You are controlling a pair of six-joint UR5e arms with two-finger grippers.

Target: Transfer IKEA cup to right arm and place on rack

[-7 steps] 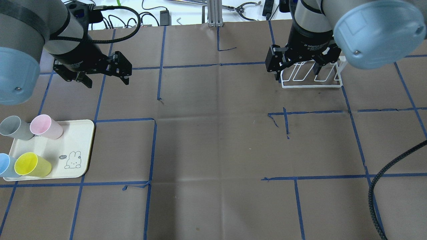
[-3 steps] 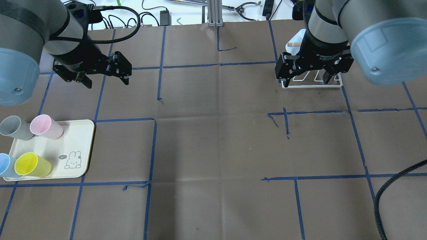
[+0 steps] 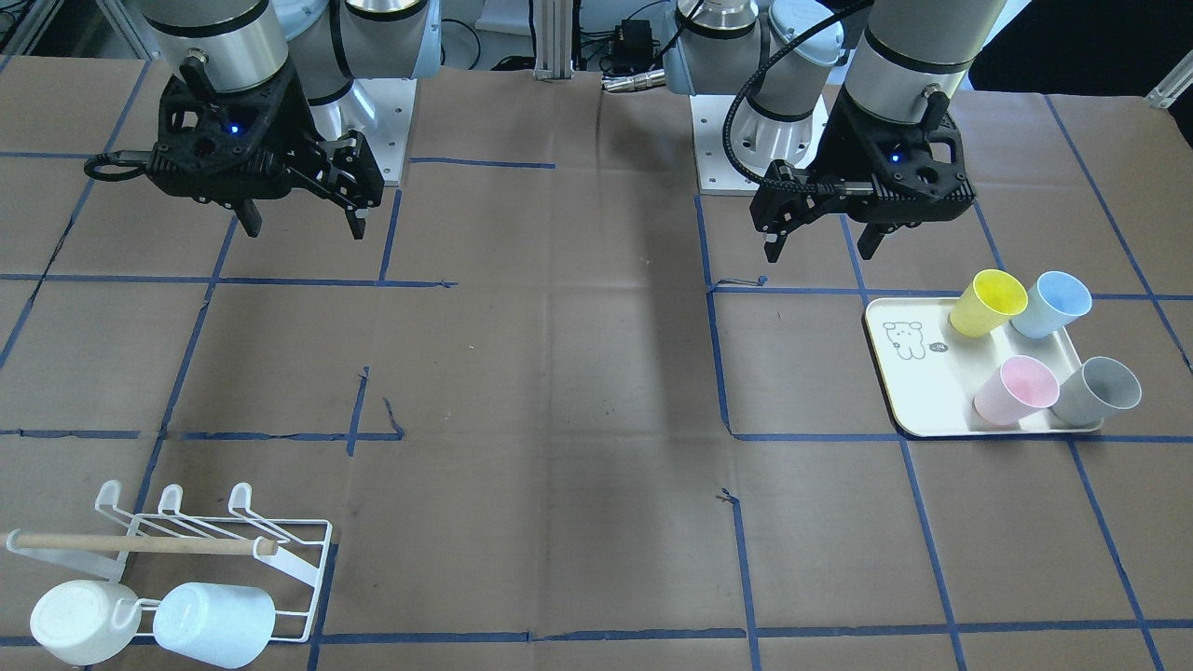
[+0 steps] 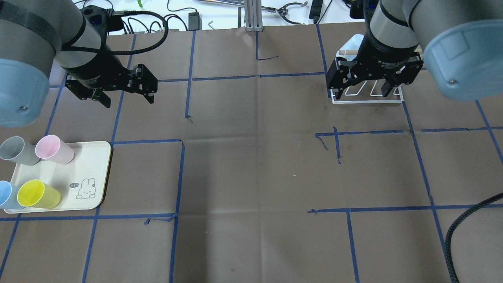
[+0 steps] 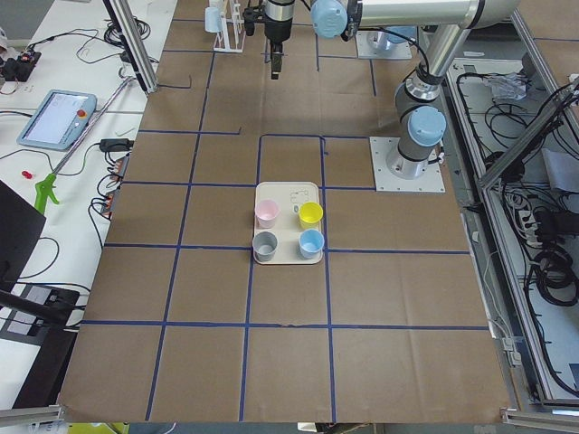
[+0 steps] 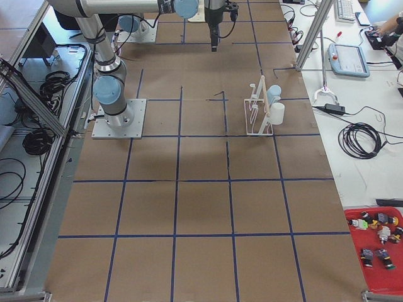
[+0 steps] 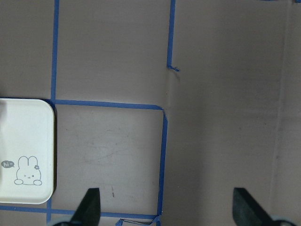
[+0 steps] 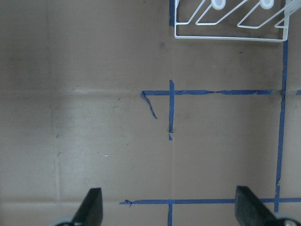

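Four cups lie on a cream tray [image 4: 88,157] at the left: pink [image 4: 55,149], grey [image 4: 17,151], yellow [image 4: 37,194] and blue [image 4: 6,195]. My left gripper [image 4: 127,98] hangs open and empty above the table, beyond the tray; the tray's corner [image 7: 23,150] shows in the left wrist view. My right gripper [image 4: 358,92] is open and empty over bare table, short of the white wire rack [image 4: 367,101]. In the front view the rack [image 3: 298,578] has a wooden dowel [image 3: 140,543] across it and holds a white cup [image 3: 79,620] and a pale blue cup [image 3: 214,623].
Brown paper with blue tape lines [image 4: 259,76] covers the table. A black cable [image 4: 459,224] loops in at the right front. Both arm bases [image 3: 755,140] stand at the robot's edge. The rack's near rim [image 8: 230,37] shows in the right wrist view.
My right gripper has moved right and slightly nearer, short of the rack, uncovering a white cup and the dowel end behind it. My left gripper has barely shifted. Both stay open.
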